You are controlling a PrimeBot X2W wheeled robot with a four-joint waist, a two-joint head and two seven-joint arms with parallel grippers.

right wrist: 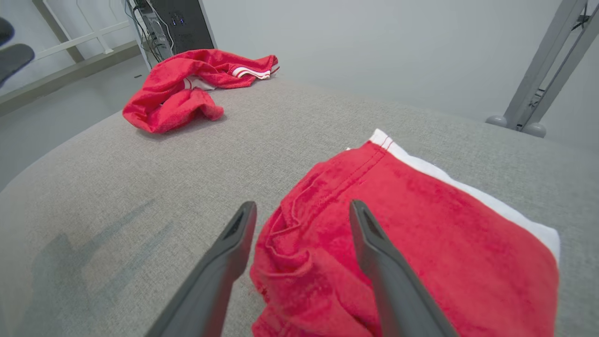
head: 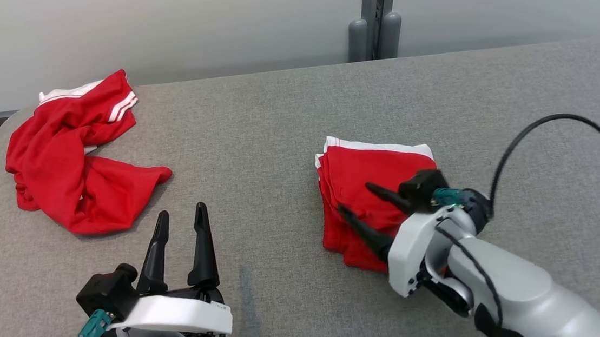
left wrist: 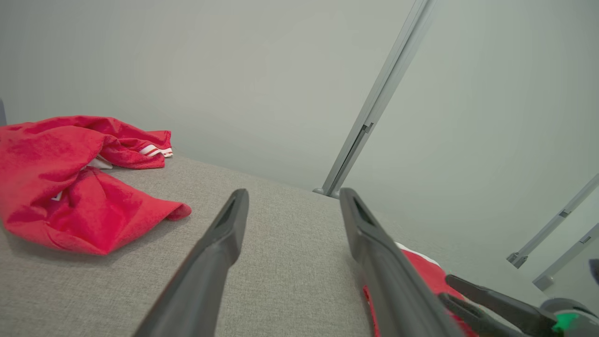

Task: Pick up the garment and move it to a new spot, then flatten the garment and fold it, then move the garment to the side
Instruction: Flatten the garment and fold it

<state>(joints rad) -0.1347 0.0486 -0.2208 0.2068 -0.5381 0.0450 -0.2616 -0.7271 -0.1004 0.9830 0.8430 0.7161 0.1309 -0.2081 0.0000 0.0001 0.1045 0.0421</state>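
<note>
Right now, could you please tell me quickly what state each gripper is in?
Left gripper: open, holding nothing.
Right gripper: open, fingers spread over the folded red garment, not gripping it.

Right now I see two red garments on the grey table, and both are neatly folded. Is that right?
Not quite: just one is folded. The folded garment lies beneath the open right gripper, while the other garment lies crumpled in a heap at the far left. Both are red and both are on the grey table, as the head view shows.
</note>
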